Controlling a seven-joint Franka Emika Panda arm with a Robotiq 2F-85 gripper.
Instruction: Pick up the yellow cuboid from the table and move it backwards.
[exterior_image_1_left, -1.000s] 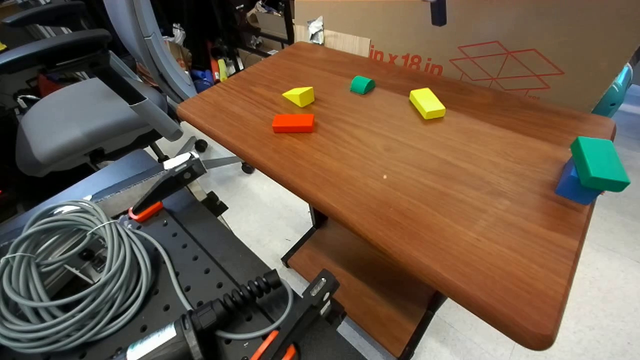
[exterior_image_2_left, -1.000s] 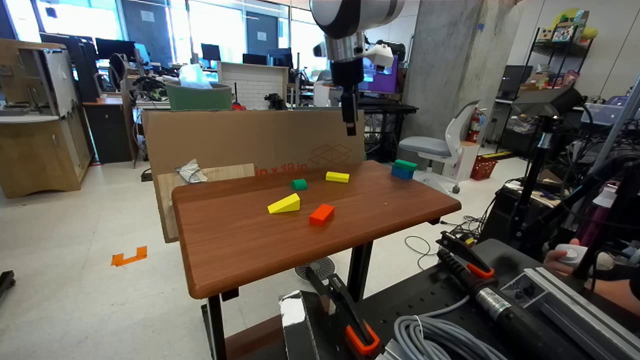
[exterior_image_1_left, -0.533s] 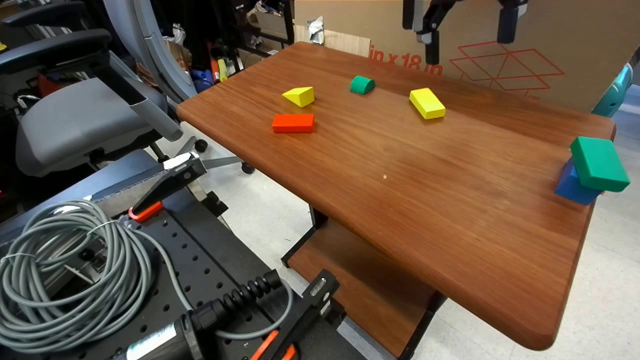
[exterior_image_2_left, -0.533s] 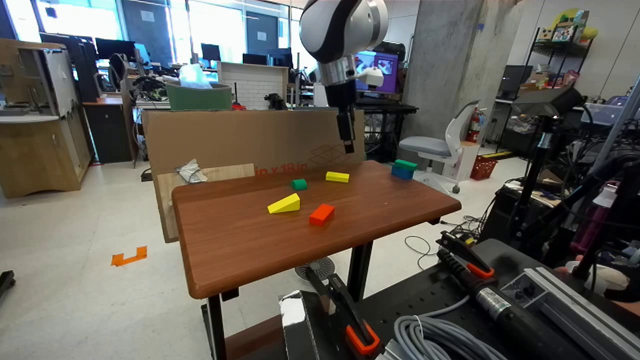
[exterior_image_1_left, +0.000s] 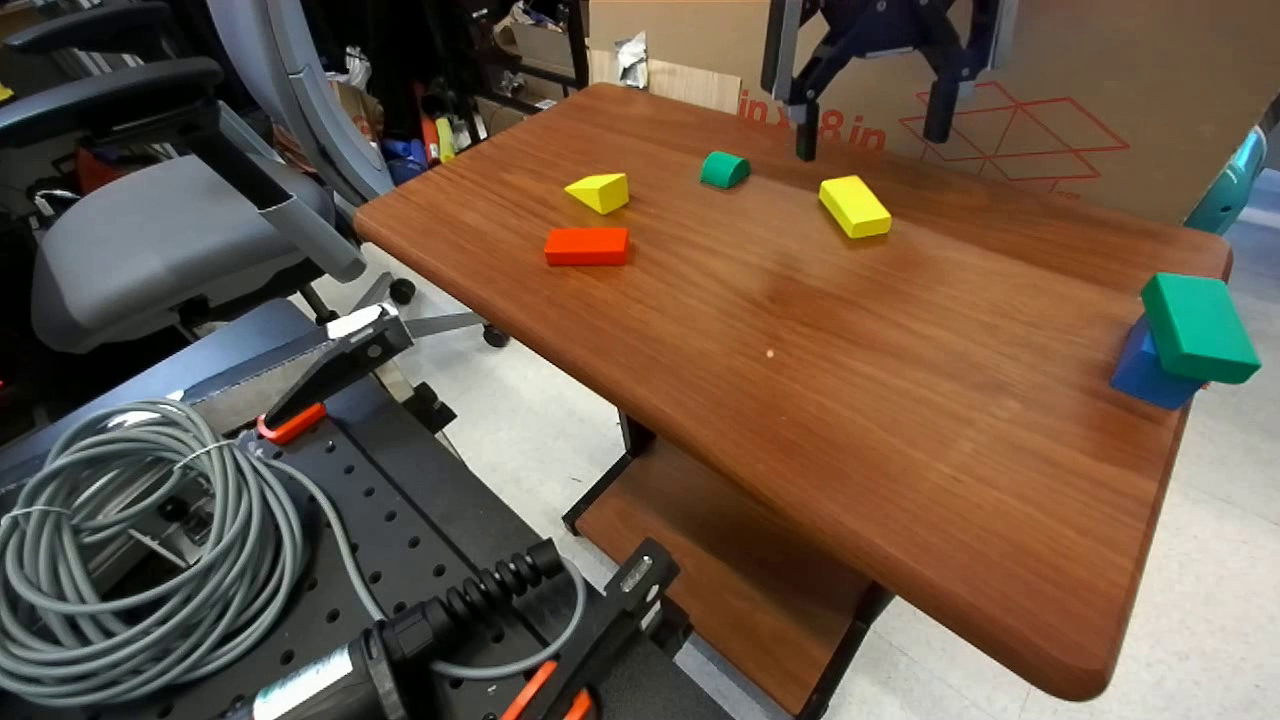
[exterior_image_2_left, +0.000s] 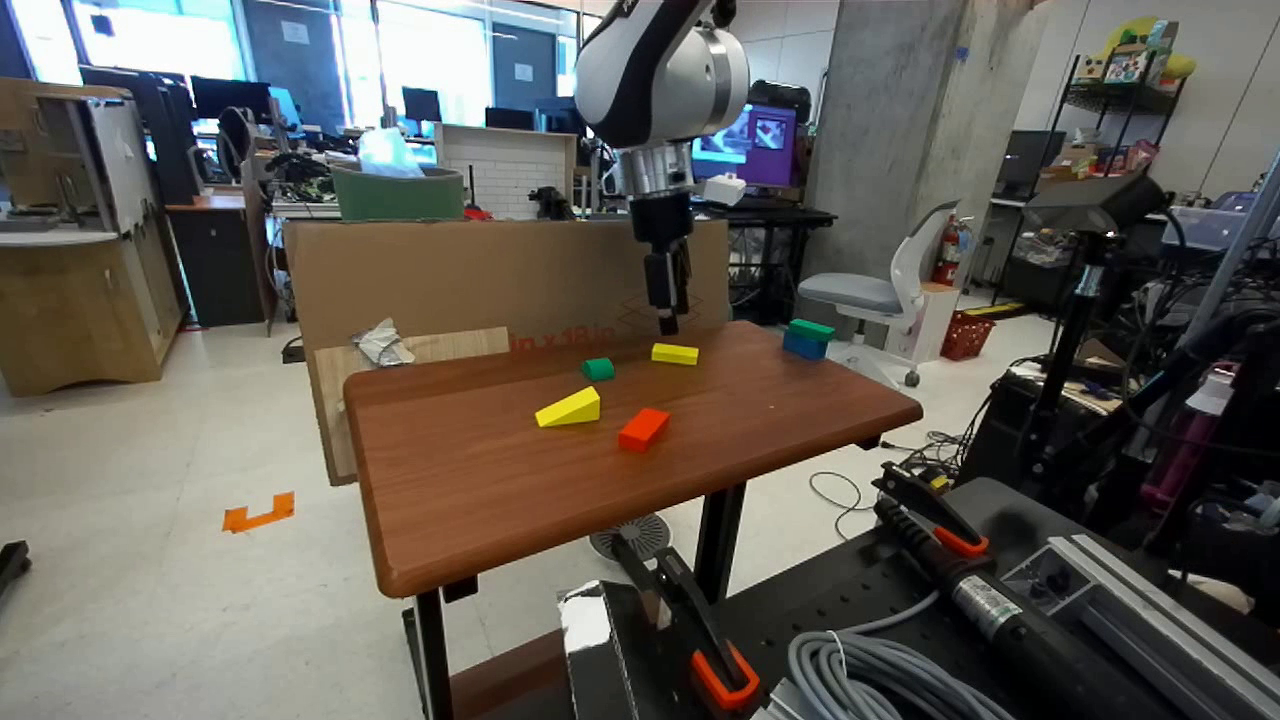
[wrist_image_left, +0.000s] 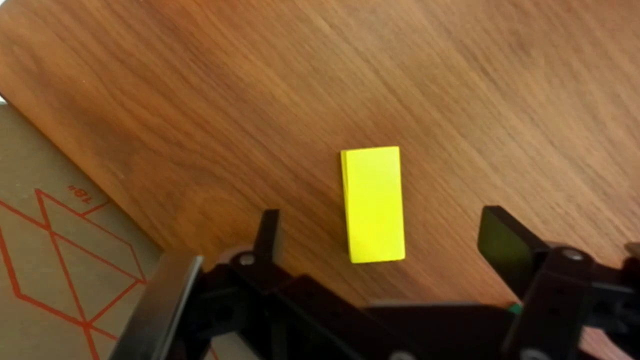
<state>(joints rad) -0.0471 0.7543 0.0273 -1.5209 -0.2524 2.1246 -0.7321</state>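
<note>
The gripper (exterior_image_1_left: 872, 145) hangs above the table (exterior_image_1_left: 900, 450), jaws spread wide; in an exterior view they nearly overlap beneath the arm (exterior_image_2_left: 690, 95). The wrist view looks down on the cuboid (wrist_image_left: 375, 205), flat on the table, framed between the jaws. A green sliver (wrist_image_left: 515, 308) shows there too; both exterior views show the half-round (exterior_image_1_left: 724, 170), wedge (exterior_image_1_left: 600, 193), red block (exterior_image_1_left: 587, 247), and a green block (exterior_image_1_left: 1200, 328) atop a blue block (exterior_image_1_left: 1150, 370).

The arm (exterior_image_2_left: 612, 92) is white, the tool (exterior_image_1_left: 872, 146) black.
</note>
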